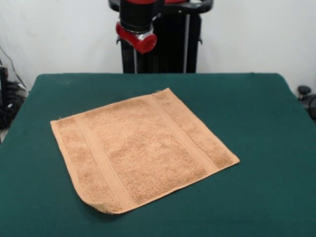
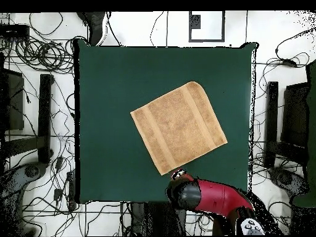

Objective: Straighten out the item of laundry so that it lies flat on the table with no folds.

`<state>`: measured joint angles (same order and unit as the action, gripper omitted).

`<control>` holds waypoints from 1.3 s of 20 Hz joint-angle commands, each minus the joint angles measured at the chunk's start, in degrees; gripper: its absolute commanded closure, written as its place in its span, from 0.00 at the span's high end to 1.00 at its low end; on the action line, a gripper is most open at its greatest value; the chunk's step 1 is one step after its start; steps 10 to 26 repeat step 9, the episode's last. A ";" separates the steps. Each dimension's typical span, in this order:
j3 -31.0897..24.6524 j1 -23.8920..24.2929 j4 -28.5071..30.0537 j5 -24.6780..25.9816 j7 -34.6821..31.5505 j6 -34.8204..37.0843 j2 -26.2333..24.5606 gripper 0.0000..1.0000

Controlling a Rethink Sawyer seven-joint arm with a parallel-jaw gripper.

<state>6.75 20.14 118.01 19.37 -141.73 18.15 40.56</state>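
Overhead, cables [image 2: 37,52] — around table [image 2: 111,80]

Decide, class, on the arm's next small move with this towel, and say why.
Probably bring the arm across to the towel's rounded corner nearest the front camera and pull it outward. That corner looks tucked under, while the rest lies flat on the green table. The arm hangs at the table's far edge, apart from the cloth.
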 commanded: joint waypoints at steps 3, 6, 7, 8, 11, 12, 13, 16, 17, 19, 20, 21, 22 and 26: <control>-1.89 -2.20 -2.90 3.04 -2.20 -5.75 -4.39 1.00; -4.01 -0.29 -2.54 2.95 -0.89 -5.34 -4.85 1.00; -4.36 -0.05 -2.62 3.06 -0.36 -4.62 -4.72 1.00; -4.71 0.18 -2.71 3.16 0.16 -3.90 -4.59 1.00; -4.23 -0.29 -2.72 3.24 -0.25 -3.93 -4.38 1.00; -4.23 -0.29 -2.72 3.24 -0.25 -3.93 -4.38 1.00; -4.23 -0.29 -2.72 3.24 -0.25 -3.93 -4.38 1.00; -4.23 -0.29 -2.72 3.24 -0.25 -3.93 -4.38 1.00; -4.23 -0.29 -2.72 3.24 -0.25 -3.93 -4.38 1.00; -4.23 -0.29 -2.72 3.24 -0.25 -3.93 -4.38 1.00; -4.23 -0.29 -2.72 3.24 -0.25 -3.93 -4.38 1.00; -4.23 -0.29 -2.72 3.24 -0.25 -3.93 -4.38 1.00; -4.23 -0.29 -2.72 3.24 -0.25 -3.93 -4.38 1.00; -4.23 -0.29 -2.72 3.24 -0.25 -3.93 -4.38 1.00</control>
